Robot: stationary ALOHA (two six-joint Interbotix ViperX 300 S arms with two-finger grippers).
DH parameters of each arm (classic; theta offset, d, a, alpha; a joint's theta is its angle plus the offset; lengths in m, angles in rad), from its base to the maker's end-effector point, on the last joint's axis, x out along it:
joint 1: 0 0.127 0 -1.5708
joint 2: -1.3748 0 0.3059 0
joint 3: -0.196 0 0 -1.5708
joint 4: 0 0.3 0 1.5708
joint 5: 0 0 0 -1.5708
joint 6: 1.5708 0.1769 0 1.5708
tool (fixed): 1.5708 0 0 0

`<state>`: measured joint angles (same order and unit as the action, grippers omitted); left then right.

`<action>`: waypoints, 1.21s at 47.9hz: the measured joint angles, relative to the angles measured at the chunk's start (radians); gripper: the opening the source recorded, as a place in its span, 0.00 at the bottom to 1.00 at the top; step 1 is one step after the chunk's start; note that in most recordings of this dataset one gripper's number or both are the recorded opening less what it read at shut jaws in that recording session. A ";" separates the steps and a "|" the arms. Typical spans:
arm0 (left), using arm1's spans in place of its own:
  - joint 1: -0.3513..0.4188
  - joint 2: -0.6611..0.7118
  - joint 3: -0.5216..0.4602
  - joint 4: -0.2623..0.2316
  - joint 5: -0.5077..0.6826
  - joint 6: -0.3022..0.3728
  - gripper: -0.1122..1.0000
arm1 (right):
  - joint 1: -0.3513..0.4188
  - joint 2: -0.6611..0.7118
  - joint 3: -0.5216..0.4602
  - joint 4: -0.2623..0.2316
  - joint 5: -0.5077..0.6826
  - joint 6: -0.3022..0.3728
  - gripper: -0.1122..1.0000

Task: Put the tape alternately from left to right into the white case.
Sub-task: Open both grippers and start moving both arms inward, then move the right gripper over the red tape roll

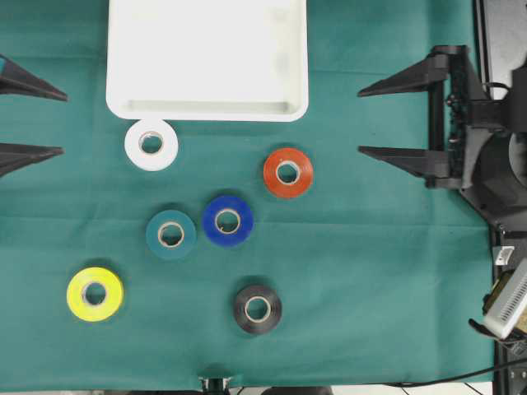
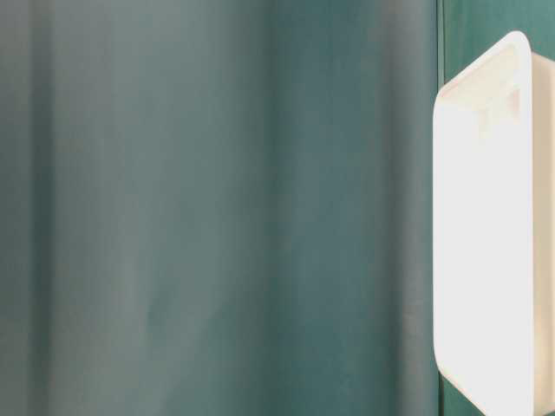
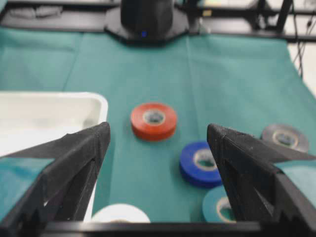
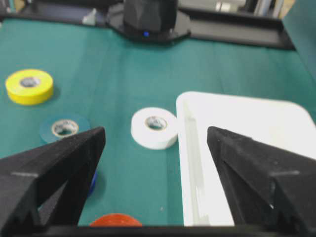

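Note:
The white case lies empty at the back of the green cloth. Six tape rolls lie flat in front of it: white just off its near rim, red-orange, blue beside teal, yellow and black. My left gripper stands open at the left edge, level with the white roll and clear of it. My right gripper stands open at the right, a little beyond the red-orange roll. Neither holds anything. The table-level view shows only cloth and the case.
The right arm's black body and a small grey device sit past the right edge of the green cloth. Across the table, the opposite arm's black base faces the left wrist camera.

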<state>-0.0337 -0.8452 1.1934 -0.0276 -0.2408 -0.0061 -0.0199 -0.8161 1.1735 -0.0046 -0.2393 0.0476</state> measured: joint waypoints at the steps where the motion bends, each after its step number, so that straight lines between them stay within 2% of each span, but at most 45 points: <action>1: 0.000 0.009 -0.005 0.002 0.002 0.000 0.92 | -0.002 0.012 -0.005 0.000 0.000 0.000 0.85; 14: 0.012 0.167 -0.048 0.000 0.002 0.000 0.92 | -0.018 0.155 -0.061 0.000 0.012 0.000 0.85; 36: 0.012 0.436 -0.163 0.000 0.071 -0.037 0.92 | -0.018 0.416 -0.202 0.000 0.121 0.000 0.85; 58: 0.014 0.520 -0.199 0.000 0.086 -0.037 0.92 | -0.018 0.591 -0.295 0.000 0.135 0.000 0.85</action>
<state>-0.0199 -0.3252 0.9940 -0.0276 -0.1549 -0.0430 -0.0383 -0.2255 0.8790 -0.0046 -0.1043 0.0476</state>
